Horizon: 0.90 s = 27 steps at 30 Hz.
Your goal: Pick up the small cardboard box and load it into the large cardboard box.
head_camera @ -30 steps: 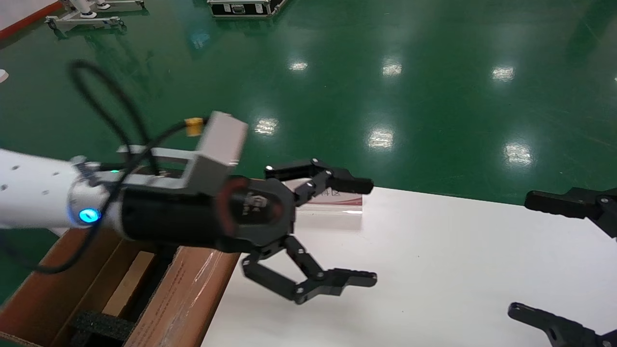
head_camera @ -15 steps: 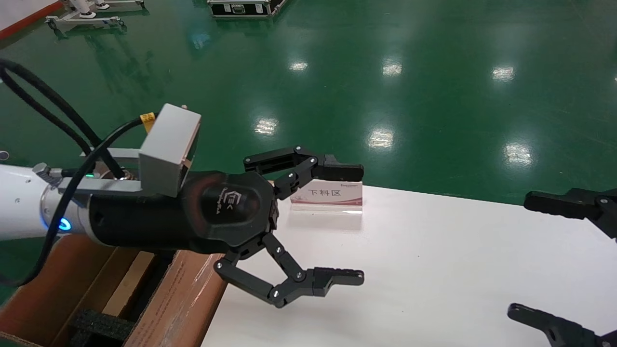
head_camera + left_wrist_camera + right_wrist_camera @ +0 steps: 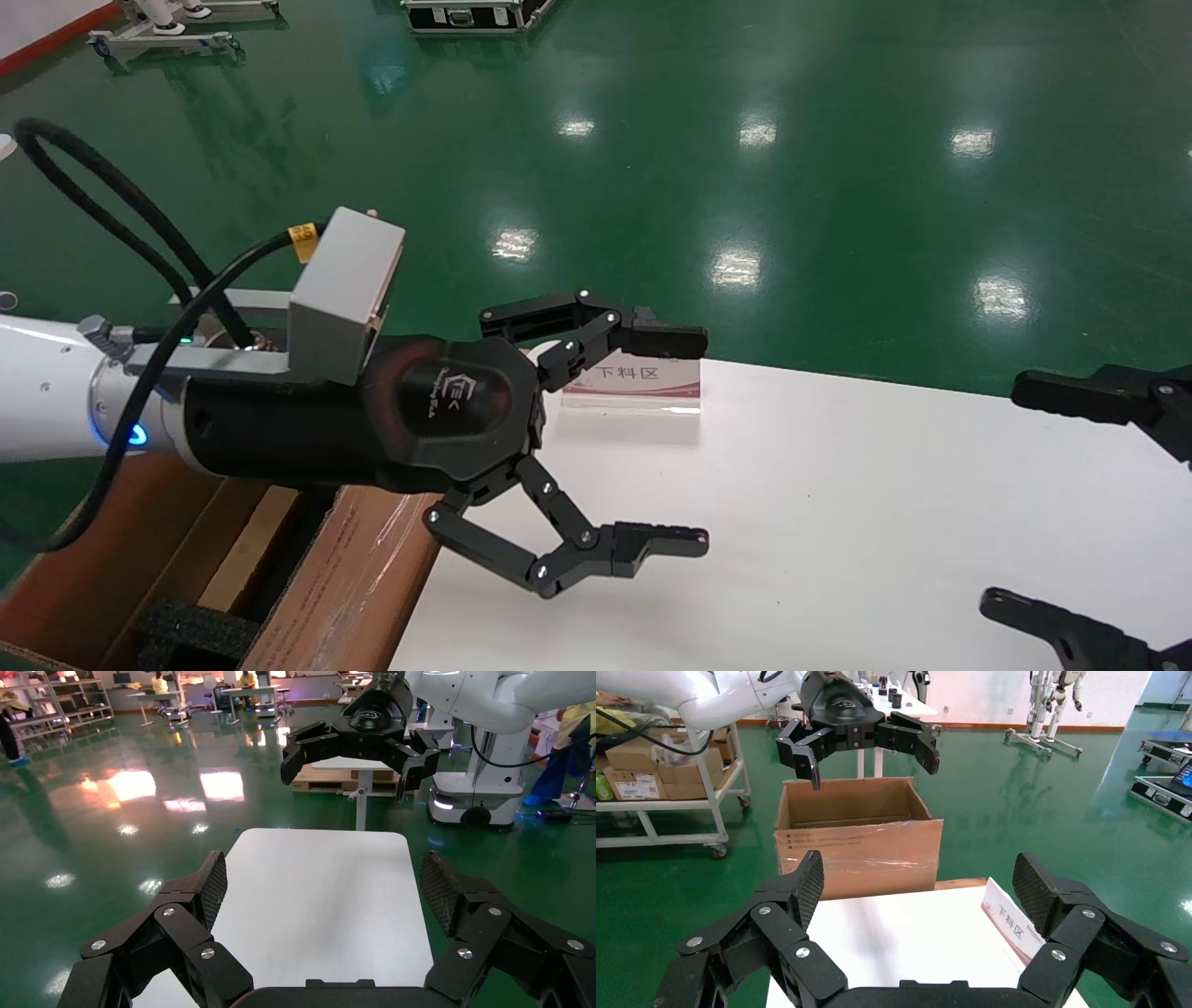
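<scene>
large cardboard box stands on the green floor against the left edge of the white table, its flaps upright, glossy clear tape on the side toward the table, black foam and a pale tan strip inside it; the small cardboard box cannot be made out for certain in any view; the left gripper hangs in the air over the table's left edge, just beyond the carton, fingers spread wide and holding nothing; behind it, at the table's far left corner, a small acrylic sign with red trim stands upright; the right gripper sits over the table's right edge, its jaws wide apart and empty; in the right wrist view the carton shows beyond the table's end, under the left gripper; in the left wrist view the right gripper hangs past the far end of the table.
</scene>
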### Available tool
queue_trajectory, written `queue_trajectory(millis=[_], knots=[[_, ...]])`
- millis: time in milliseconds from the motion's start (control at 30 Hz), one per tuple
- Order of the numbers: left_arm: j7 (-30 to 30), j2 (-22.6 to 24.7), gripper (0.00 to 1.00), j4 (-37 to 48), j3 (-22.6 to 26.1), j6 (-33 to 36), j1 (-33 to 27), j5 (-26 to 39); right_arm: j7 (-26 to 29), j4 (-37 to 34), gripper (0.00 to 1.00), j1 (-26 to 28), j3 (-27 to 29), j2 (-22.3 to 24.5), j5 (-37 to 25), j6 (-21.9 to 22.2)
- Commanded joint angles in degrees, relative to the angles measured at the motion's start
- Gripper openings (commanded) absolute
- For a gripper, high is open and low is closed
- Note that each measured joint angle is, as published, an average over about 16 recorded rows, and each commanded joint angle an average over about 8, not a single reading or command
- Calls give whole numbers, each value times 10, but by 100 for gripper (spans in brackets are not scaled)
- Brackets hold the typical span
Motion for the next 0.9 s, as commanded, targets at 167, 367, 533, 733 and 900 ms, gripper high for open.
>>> queue_trajectory(millis=[167,367,533,733,900], knots=[[0,0,100,0,-1,0,1,-1,0,0,100,0,1,0,0,0],[0,0,100,0,-1,0,1,-1,0,0,100,0,1,0,0,0],[0,0,100,0,0,0,0,-1,0,0,100,0,1,0,0,0],[0,0,100,0,0,0,0,0,0,0,100,0,1,0,0,0],[0,0,100,0,0,0,0,0,0,0,100,0,1,0,0,0]])
